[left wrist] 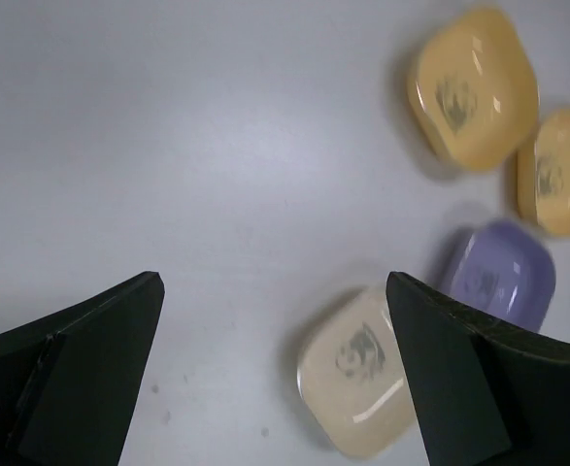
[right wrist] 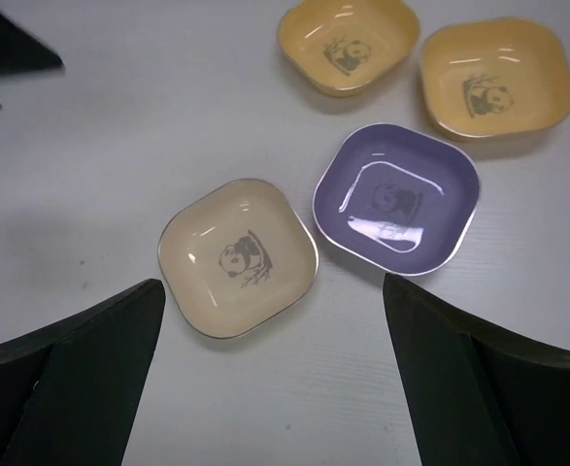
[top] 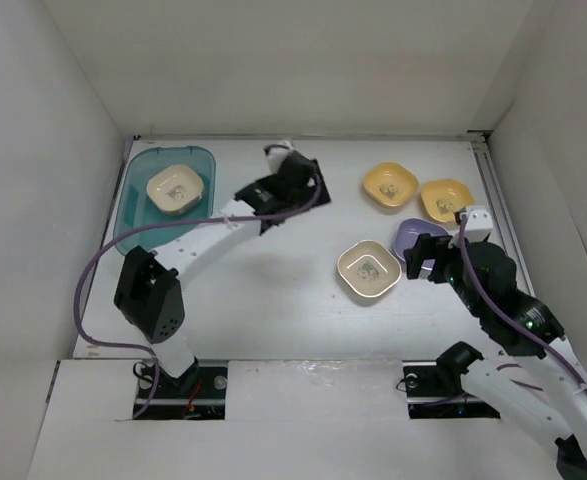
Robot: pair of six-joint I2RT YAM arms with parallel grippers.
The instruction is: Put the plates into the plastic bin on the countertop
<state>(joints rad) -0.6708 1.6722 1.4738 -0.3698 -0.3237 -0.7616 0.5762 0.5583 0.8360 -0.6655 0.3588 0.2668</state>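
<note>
left claw (left wrist: pixel 273 282) spread, gripping nothing, right of bin (top: pixel 133 215) | right claw (right wrist: pixel 273 286) spread, over second cream plate (top: pixel 369 271), well right of bin | bin holds first cream plate (top: pixel 176 189) | purple plate (top: pixel 418 238), yellow plates (top: pixel 390 186) (top: pixel 446 199) on tabletop (top: pixel 273 290), well right of bin

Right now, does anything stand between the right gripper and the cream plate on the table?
Nothing visible does. The cream plate lies uncovered below the open right gripper. The purple plate sits beside it, not on it.
</note>
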